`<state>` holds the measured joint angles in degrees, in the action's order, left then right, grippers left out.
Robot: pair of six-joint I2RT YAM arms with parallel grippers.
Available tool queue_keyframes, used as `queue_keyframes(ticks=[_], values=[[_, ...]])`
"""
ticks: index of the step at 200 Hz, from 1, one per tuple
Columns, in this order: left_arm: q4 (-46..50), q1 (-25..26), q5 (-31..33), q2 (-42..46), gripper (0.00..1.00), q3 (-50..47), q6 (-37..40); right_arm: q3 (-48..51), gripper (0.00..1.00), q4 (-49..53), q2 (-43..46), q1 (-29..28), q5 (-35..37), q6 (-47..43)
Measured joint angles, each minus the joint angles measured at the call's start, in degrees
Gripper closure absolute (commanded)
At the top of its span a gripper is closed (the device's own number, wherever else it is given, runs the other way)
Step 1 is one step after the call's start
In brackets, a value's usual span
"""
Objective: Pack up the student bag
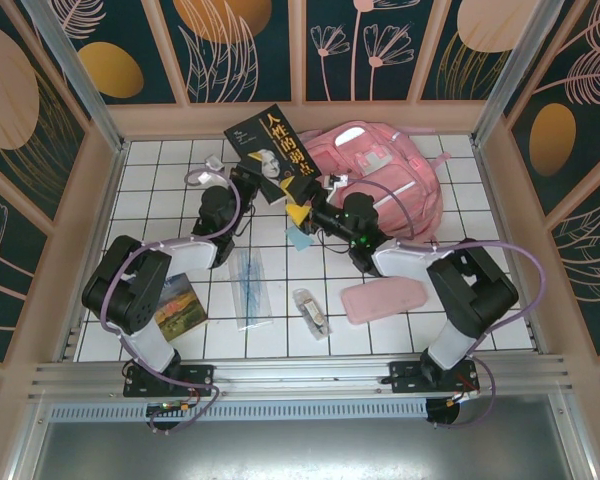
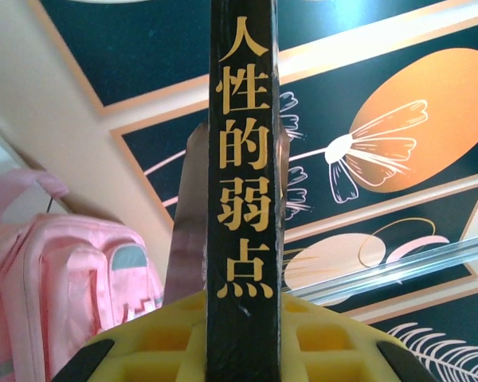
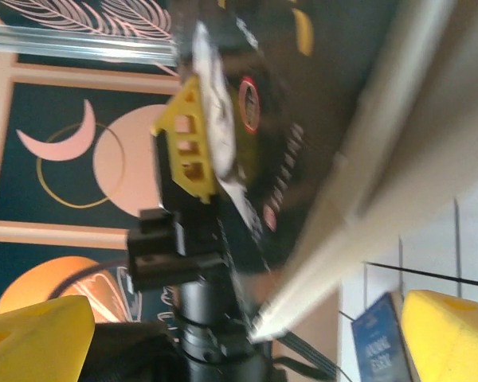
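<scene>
The student bag (image 1: 395, 175) is a large pink backpack lying at the back right of the tiled table, and its side shows in the left wrist view (image 2: 60, 294). My left gripper (image 1: 257, 185) is shut on a black book (image 1: 270, 150) with gold Chinese lettering and holds it raised and tilted left of the bag. In the left wrist view the book's spine (image 2: 243, 159) stands between the yellow jaws of the left gripper (image 2: 243, 346). My right gripper (image 1: 302, 211) is open just right of the book's lower corner; its yellow fingertips (image 3: 32, 338) stand wide apart, facing the book (image 3: 303, 111).
A flat pink pencil case (image 1: 383, 299) lies in front of the bag. A clear packet (image 1: 248, 285), a small clip-like item (image 1: 311, 311) and a blue slip (image 1: 300, 238) lie mid-table. A picture-cover booklet (image 1: 180, 305) sits at the near left. Wooden walls enclose the table.
</scene>
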<state>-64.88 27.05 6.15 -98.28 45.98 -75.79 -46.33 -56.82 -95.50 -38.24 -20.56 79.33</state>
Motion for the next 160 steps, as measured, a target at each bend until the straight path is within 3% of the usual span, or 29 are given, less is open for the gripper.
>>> queue_keyframes(ticks=[40, 73, 91, 142, 151, 160], values=[[-2.01, 1.64, 2.23, 0.0, 1.0, -1.73, -3.32, -0.39, 0.04, -8.81, -5.35, 0.0, 0.9, 4.7], [-3.5, 1.7, 2.99, 0.0, 1.0, -2.51, -4.92, -0.9, 0.16, -11.1, -7.41, 0.0, 1.66, 5.68], [-3.52, 1.75, 3.43, 0.0, 1.0, -2.97, -5.49, -0.9, 0.32, -12.37, -7.41, -0.02, 2.51, 5.35], [-5.6, 1.92, 4.55, 0.04, 1.0, -3.93, -7.5, -0.87, 0.91, -12.48, -7.43, -0.02, 3.85, 4.85], [-5.62, 1.95, 4.76, 0.22, 0.87, -3.98, -7.76, -0.87, 0.97, -12.74, -7.43, 0.0, 3.78, 4.7], [-5.64, 1.95, 4.85, 0.35, 0.6, -4.02, -7.87, -0.87, 1.0, -12.83, -7.43, 0.0, 3.72, 4.63]])
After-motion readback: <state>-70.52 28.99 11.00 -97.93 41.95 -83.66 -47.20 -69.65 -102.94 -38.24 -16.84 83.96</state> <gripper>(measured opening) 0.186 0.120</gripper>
